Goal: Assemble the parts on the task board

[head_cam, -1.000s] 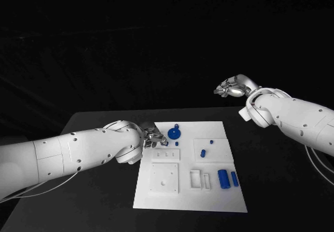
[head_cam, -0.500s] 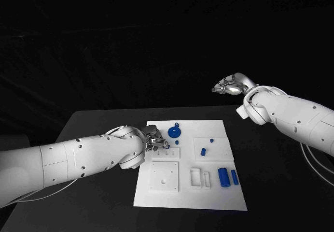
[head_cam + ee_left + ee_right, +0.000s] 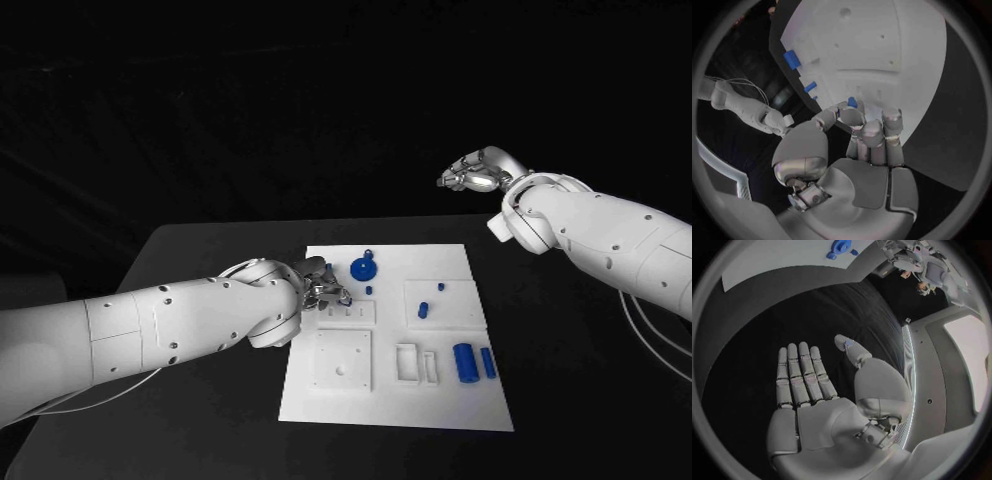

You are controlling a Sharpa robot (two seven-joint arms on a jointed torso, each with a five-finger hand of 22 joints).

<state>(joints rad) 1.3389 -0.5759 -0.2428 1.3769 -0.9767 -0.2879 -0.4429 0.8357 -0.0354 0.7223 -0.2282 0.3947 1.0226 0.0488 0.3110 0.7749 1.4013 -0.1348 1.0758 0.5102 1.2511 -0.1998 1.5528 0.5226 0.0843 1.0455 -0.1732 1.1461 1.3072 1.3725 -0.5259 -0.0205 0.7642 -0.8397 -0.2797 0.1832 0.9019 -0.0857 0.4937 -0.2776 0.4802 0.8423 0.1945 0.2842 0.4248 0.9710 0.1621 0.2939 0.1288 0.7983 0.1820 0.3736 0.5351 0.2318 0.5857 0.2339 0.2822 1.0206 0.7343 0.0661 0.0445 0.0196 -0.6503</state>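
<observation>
**Blue parts on the white board**

The blue parts lie on the white board (image 3: pixel 397 385) in the middle of the black table (image 3: pixel 202 420). Near the board's front right corner lie a fat blue cylinder (image 3: pixel 464 362) and a thin blue bar (image 3: pixel 489 363), side by side. Further back, by the right edge, a small blue peg (image 3: pixel 423 311) sits in a tray. Near the far edge lies a round blue wheel (image 3: pixel 361 269).

The left hand (image 3: pixel 320 290) is low over the board's left edge. Its thumb and one finger pinch a tiny blue piece (image 3: pixel 852 102).

The right hand (image 3: pixel 817 405) is low, past the table's far right corner. It is partly open, holding nothing.

The parts look small, hard and light, maybe slippery. A soft pinch on the sides of each part should work best.
</observation>
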